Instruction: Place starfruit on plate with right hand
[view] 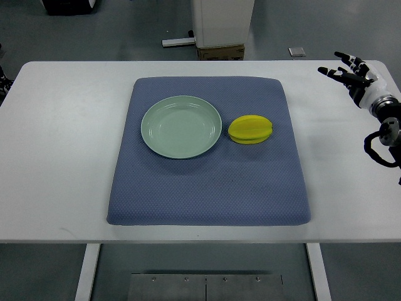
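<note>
Down at the 6 o'clock edge you've got the front lip of the white table (56, 213), and sitting on it is a big blue mat (207, 188) that takes up most of the middle.

On the mat, the starfruit (250, 130) is lying on its side just right of center. Its long axis runs pretty much 9-to-3 across the picture, with the more pointed end toward 3 o'clock and the blunter end facing the plate. You can see the ridges running lengthwise along it. It's yellow with a bit of green along the edges.

At 9 o'clock from the fruit is the pale green plate (182, 126), round, right side up, nothing in it. Fruit and plate are just beside each other, with only a thin strip of mat between them.

Only one view here, so that's it for angles. The right hand (352, 74) is way out around 2 o'clock from the fruit, above the table's far right corner and well apart from the mat. Its fingers (335, 73) are spread wide, pointing toward 10 o'clock, holding nothing and touching nothing. Its arm comes in from the right edge.
</note>
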Motion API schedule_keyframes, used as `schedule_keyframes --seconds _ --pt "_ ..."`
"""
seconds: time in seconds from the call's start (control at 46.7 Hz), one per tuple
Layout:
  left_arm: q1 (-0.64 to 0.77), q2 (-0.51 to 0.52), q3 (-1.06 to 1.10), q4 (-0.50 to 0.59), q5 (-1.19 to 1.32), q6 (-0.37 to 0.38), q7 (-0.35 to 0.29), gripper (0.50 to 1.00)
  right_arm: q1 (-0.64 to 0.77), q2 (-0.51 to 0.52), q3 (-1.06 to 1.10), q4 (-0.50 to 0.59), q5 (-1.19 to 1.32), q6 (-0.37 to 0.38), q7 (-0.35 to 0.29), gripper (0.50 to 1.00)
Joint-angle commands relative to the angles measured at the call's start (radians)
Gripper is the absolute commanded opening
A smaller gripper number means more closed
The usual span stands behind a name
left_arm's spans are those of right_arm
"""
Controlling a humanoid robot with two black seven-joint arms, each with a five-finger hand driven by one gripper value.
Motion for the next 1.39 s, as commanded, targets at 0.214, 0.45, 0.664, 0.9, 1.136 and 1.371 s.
schedule_keyframes --seconds 0.214,0.45,0.664,0.9,1.136,1.371 --pt "-0.001 0.000 -0.001 0.000 -0.003 0.000 0.000 1.000 0.000 0.000 0.001 -0.001 0.000 0.000 0.000 1.000" --pt "0.003 0.000 -0.001 0.000 -0.003 0.005 0.000 1.000 0.000 0.000 0.001 -0.001 0.000 0.000 0.000 1.000" --pt "0.002 0.000 -0.001 0.000 -0.003 0.005 0.000 1.000 0.000 -0.003 0.001 -0.002 0.000 0.000 0.000 1.000" --pt "0.002 0.000 -0.001 0.000 -0.003 0.005 0.000 1.000 -0.001 -0.002 0.000 -0.001 0.000 0.000 0.002 1.000" --pt "0.002 0.000 -0.001 0.000 -0.003 0.005 0.000 1.000 -0.003 -0.002 -0.003 -0.001 0.000 0.000 0.002 1.000" --pt "0.002 0.000 -0.001 0.000 -0.003 0.005 0.000 1.000 -0.005 -0.002 -0.005 -0.001 0.000 0.000 0.006 1.000"
